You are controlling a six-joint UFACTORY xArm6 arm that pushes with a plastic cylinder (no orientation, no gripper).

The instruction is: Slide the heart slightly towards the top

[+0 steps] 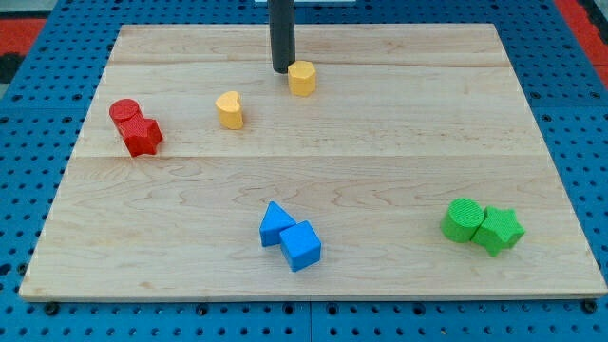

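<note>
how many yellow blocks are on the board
2: the yellow heart sits left of centre near the view's top; the yellow hexagon lies up and right of it, beside my tip. None seems hidden.

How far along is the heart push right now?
Nothing looks done yet: the yellow heart sits untouched left of centre. In hand: my tip is near the view's top, just left of the yellow hexagon, up and right of the heart. Left: get below the heart and nudge it slightly toward the top.
</note>
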